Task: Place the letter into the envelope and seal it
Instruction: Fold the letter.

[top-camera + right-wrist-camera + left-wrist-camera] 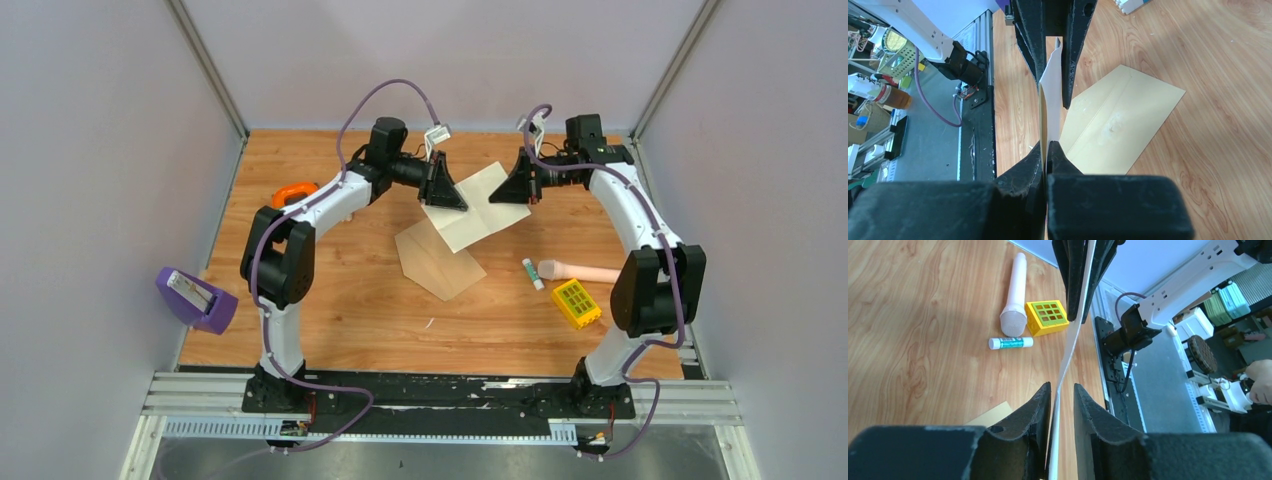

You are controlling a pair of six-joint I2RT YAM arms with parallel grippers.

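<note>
Letter [478, 215] was held in the air over the wooden table [340, 310], with pale walls on three sides
Right gripper [510, 195] was clamped on one edge; left gripper [445, 200] stood slightly parted around the opposite edge, not pinching it. Envelope [440, 265] lay flat beneath, mid-table, well apart from the table's edges

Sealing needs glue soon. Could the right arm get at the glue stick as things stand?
Probably not yet: the right arm's fingers are shut on the letter, though the glue stick lies unobstructed on its side.
</note>
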